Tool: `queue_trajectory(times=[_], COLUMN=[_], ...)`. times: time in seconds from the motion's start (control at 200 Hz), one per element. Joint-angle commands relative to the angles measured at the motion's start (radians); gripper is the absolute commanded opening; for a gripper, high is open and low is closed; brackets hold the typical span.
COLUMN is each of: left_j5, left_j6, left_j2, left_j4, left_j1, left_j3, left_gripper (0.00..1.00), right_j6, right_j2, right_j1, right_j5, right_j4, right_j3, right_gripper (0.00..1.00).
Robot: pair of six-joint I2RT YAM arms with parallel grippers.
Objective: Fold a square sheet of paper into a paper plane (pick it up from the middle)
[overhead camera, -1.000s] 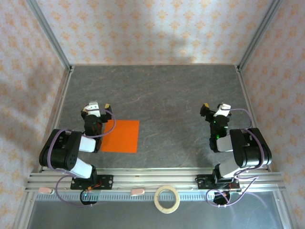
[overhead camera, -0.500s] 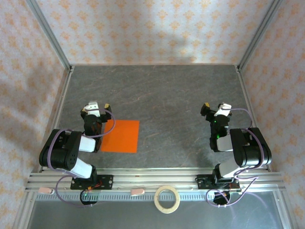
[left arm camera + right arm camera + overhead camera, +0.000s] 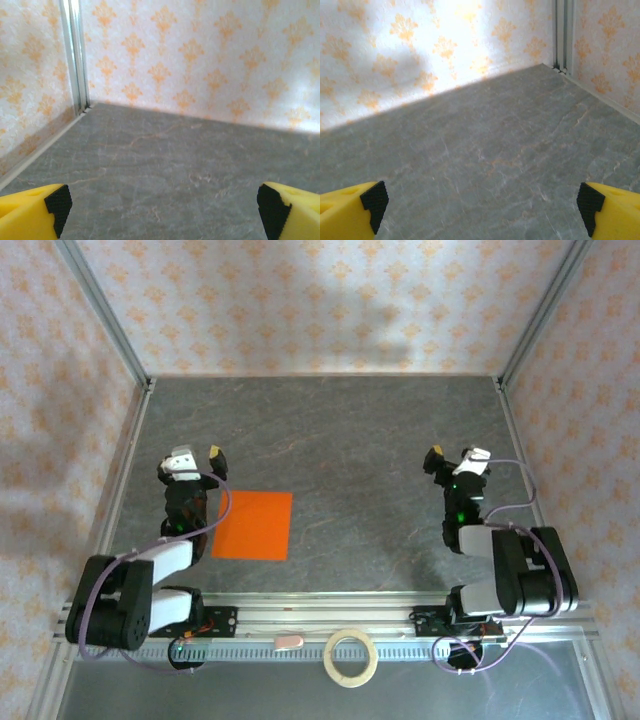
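Grey table (image 3: 380, 440) runs bare ahead of and under the left gripper (image 3: 193, 460), out to the wallpapered back wall; the orange sheet (image 3: 255, 525) lies flat on it, just nearward and to the right of the left gripper, i.e. back toward the arm bases and inboard; it's a plain square with no crease yet, so no real long axis, edges roughly square to the table with a slight skew; the left forearm (image 3: 185, 535) sits along the sheet's left edge and seems to overlap it from above, can't tell if it touches; the left gripper is spread to full width with nothing in it; in the left wrist view its yellow fingers sit in the two bottom corners, black pads (image 3: 57, 204) facing in, bare table between them; so the camera is looking past the sheet, away from it; the right gripper (image 3: 455, 457) is well apart to the right of the left gripper at about the same depth, also wide and empty (image 3: 482, 212); my read: the left one is clearly nearer, and the pick at the sheet's middle needs it pulled back and swung right, then down onto the centre; a flat sheet on a hard top is hard to pinch, likely needs a press-and-bunch; the pale tape ring (image 3: 351, 656) sits far nearward and right of the left gripper, past the rail, not part of the job.
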Motion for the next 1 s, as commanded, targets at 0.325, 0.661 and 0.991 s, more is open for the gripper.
queue_trajectory(times=[0.325,0.661,0.991], left_j5=[0.424,0.664,0.506], left_j6=[-0.39,-0.429,-0.422], left_j2=[-0.168,-0.018,0.114], left_j4=[-0.627,-0.845,-1.081], left_j1=[0.011,-0.155,-0.263], left_j3=[0.218,0.299,0.352], left_gripper=[0.99,0.99,0.99], right_j6=[0.379,0.548,0.592], right_j2=[-0.233,-0.23,-0.221], right_j1=[-0.009,0.004,0.034], right_j5=[-0.344,-0.646,-0.674], right_j4=[-0.634,-0.648,-0.653], right_j3=[0.179,0.146,0.144], right_gripper=[1.0,0.96,0.92])
